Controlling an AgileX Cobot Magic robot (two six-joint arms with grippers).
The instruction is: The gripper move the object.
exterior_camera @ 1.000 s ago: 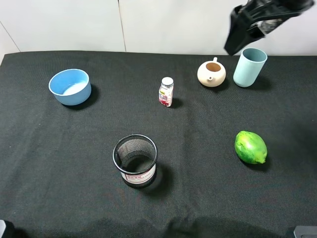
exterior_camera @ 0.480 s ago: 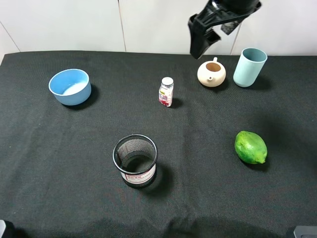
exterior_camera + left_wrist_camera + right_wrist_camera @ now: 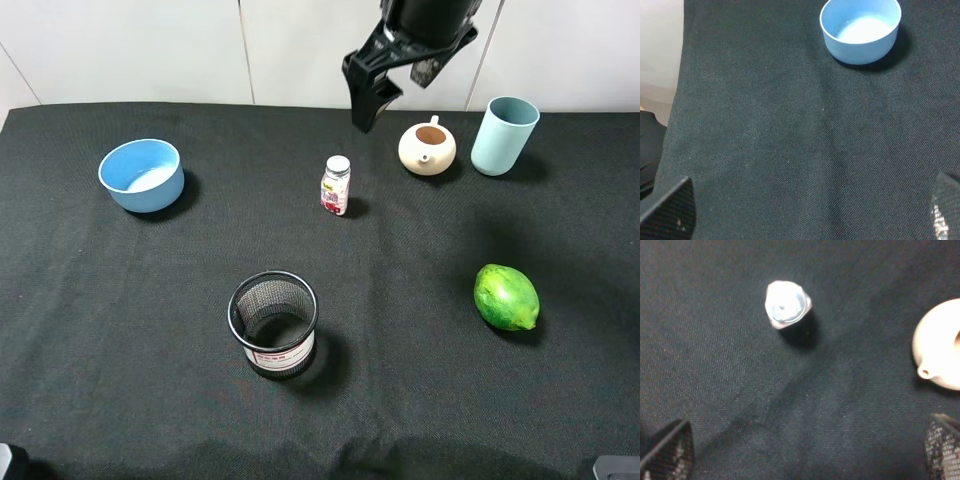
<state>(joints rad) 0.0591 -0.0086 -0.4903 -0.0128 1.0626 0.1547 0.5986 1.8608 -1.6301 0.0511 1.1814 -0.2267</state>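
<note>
Standing upright with its long axis vertical and cap uppermost, the object sits mid-table on the black cloth. From the left: the left gripper, jaws spread, faces the blue bowl; a mesh cup stands nearer the front; the right gripper, jaws spread, hangs above and just behind the object; then the cream teapot, pale blue cup and green fruit, all well apart. The object is white with a red-pink label.
</note>
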